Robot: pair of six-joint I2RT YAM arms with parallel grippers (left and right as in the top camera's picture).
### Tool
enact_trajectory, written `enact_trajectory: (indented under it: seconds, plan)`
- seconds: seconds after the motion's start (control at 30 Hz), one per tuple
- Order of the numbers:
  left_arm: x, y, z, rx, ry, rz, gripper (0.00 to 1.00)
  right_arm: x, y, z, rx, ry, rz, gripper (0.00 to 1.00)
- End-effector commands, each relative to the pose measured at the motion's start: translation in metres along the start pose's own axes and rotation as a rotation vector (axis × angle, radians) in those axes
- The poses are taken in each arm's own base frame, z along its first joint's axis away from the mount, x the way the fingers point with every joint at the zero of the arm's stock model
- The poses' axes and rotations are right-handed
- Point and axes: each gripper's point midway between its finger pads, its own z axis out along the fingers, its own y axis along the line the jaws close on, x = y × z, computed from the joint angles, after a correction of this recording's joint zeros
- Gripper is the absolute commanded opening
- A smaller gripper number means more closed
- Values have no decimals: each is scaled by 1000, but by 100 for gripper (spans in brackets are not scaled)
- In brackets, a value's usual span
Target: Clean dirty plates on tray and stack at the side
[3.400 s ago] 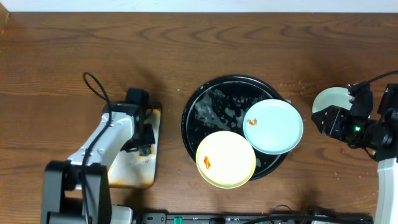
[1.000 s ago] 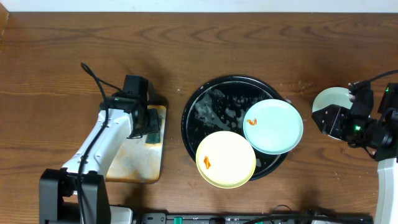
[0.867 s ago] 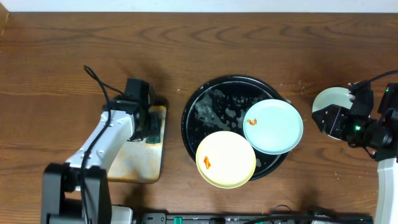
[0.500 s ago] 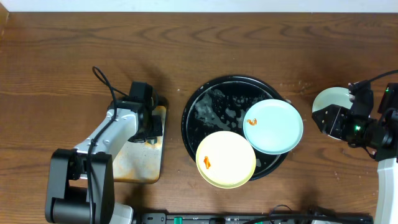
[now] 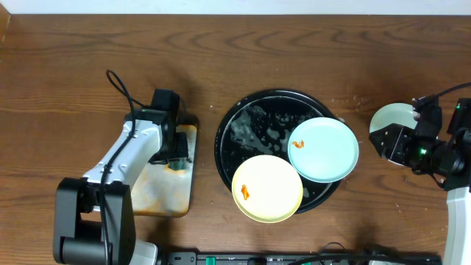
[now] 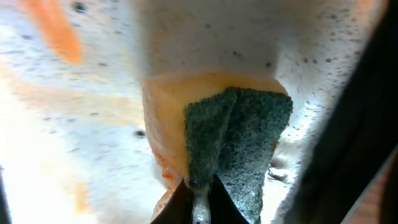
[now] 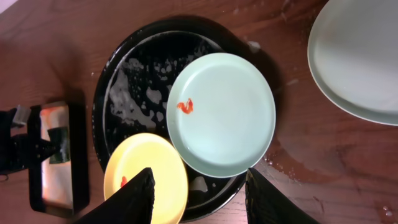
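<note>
The round black tray (image 5: 246,132) holds a pale blue-green plate (image 5: 324,149) and a pale yellow plate (image 5: 267,188), each with an orange smear. They also show in the right wrist view: tray (image 7: 124,81), blue-green plate (image 7: 221,115), yellow plate (image 7: 146,171). Another pale blue-green plate (image 5: 388,118) lies on the table at the right (image 7: 360,56); no smear shows on it. My left gripper (image 5: 175,151) is shut on a yellow-and-green sponge (image 6: 236,137), pinched at its lower edge (image 6: 199,202). My right gripper (image 5: 384,141) is open and empty (image 7: 205,199), beside the right plate.
A rectangular rust-stained metal tray (image 5: 158,191) lies left of the black tray, under my left gripper; it also shows in the right wrist view (image 7: 53,186). Wet foam patches cover the black tray's far left part. Water spots mark the table near the right plate.
My left gripper has stayed over the metal tray's right part and shut on the sponge, shifting slightly in the last second. The right arm and plates have not moved.
</note>
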Motion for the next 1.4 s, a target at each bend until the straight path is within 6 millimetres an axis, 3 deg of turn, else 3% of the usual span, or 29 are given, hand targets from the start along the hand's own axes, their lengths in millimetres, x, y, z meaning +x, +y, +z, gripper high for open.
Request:
enact_trajectory:
  seconds: [0.0,0.03,0.07,0.1,0.13,0.4,0.53,0.77,1.0,1.27,1.37]
  plan:
    - [-9,13,-8,-67,-42,2,17,2,4,2,-21,7,-18,45]
    - [-9,13,-8,-66,-45,0,39,2,4,2,-21,7,-18,45]
    - [-9,12,-8,-65,-45,-2,53,2,4,2,-20,7,-18,45]
    - [-9,12,-8,-65,-45,-2,63,2,4,2,-21,7,-19,45]
    - [-9,12,-8,-64,-43,-2,64,2,4,2,-21,7,-19,45]
    - [-8,6,-15,-22,-50,-2,59,0,4,2,-21,0,-22,45]
    - [-5,3,-17,0,-43,-18,43,0,4,2,-21,1,-21,45]
    - [-11,2,-30,17,-94,-53,52,0,4,2,-21,-2,-23,45]
    - [-3,1,-7,16,-55,-86,56,-1,4,2,-22,-7,-25,45]
    - [0,-6,14,40,-12,-86,34,-1,4,2,-22,-6,-25,45]
    - [3,-6,22,34,7,-85,33,-1,4,2,-22,-6,-25,45]
